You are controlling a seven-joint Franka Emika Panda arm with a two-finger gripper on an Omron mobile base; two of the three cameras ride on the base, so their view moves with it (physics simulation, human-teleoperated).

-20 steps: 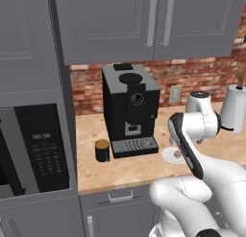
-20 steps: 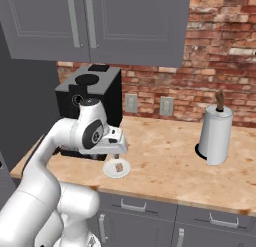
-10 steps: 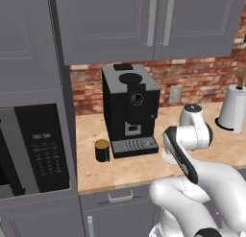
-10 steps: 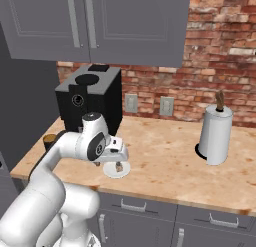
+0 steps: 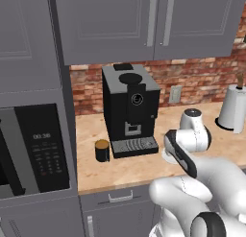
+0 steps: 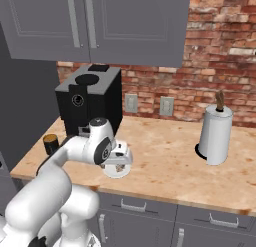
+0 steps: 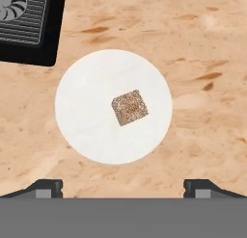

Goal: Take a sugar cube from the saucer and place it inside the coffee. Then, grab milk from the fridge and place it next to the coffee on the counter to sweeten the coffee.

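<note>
Tan sugar cube (image 7: 129,107) on saucer (image 7: 82,116), open tool (image 7: 123,185) above

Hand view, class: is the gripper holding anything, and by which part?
Nothing is held. The gripper hangs open above the saucer; the sugar cube lies untouched on it.

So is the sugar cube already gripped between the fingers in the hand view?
No, the sugar cube lies flat on the white saucer, with both fingertips standing wide apart and clear of it.
</note>
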